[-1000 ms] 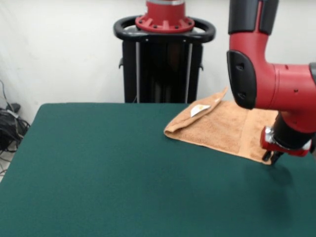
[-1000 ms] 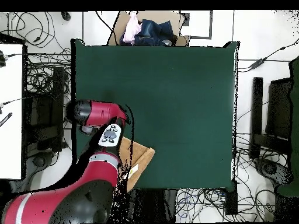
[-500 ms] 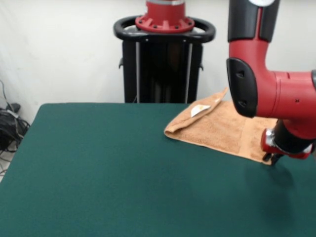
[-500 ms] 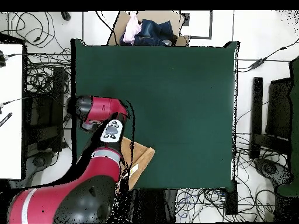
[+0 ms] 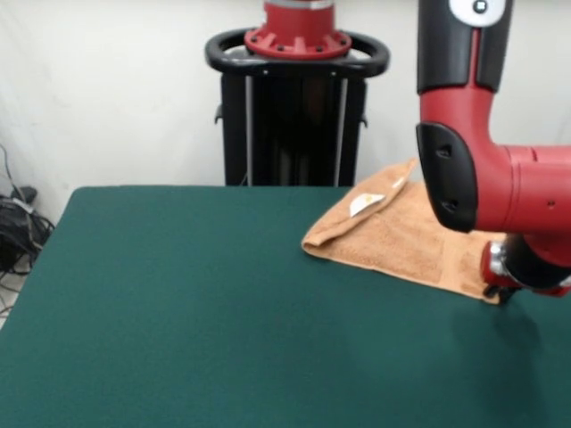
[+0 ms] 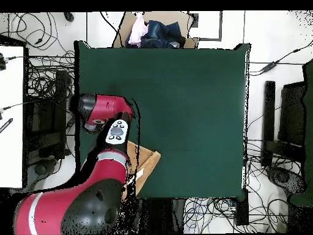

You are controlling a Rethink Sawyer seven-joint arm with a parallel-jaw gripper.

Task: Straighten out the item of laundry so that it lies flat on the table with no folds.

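Note:
The peach-orange towel point(image 5: 393, 236) lies at the far right of the green table point(image 5: 196, 312), folded over on itself, with its white label point(image 5: 364, 204) on the upper fold. My gripper point(image 5: 496, 291) is down at the towel's near right corner, shut on that corner close to the table top. The red arm covers the towel's right part. In the overhead view only a slice of the towel point(image 6: 145, 164) shows beside the arm at the table's point(image 6: 183, 110) bottom left edge, and the gripper is hidden under the arm.
The black pedestal point(image 5: 297, 98) stands behind the table's far edge. Cables point(image 5: 16, 223) lie on the floor at the left. In the overhead view a box of clothes point(image 6: 156, 30) sits beyond the table's top edge.
My gripper has moved a little right and toward the camera in the front view, and the towel has slid that way with it. The fold remains.

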